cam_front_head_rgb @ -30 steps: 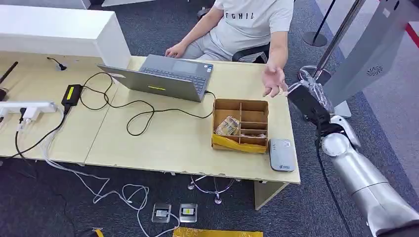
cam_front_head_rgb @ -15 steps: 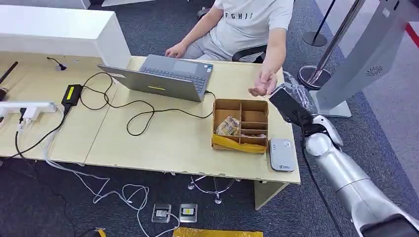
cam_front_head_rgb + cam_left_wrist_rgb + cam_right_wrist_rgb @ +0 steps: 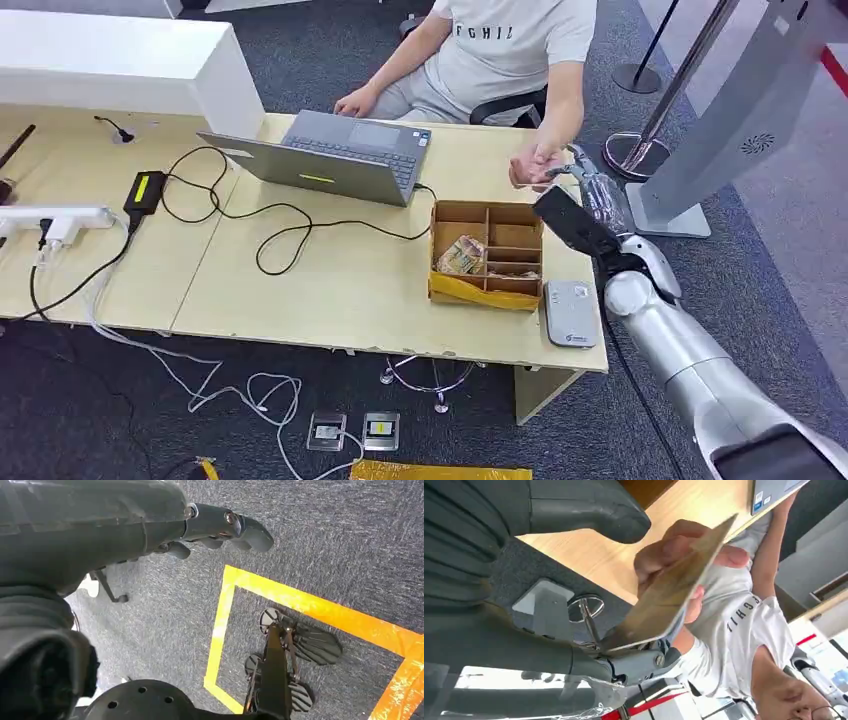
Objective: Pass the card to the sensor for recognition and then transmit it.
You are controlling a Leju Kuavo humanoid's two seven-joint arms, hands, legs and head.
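Card: we see the card resting on our right hand fingers, the person's hand gripping its far end.
Right hand fingers: under the card, thumb apart from it; we are not gripping it.
Key relation: the card's long axis runs out from our fingers toward the person.
Sensor: the sensor lies on the table, at about 6 o'clock from the hand.
Left hand: our left hand hangs over the floor, fingers open, holding nothing.
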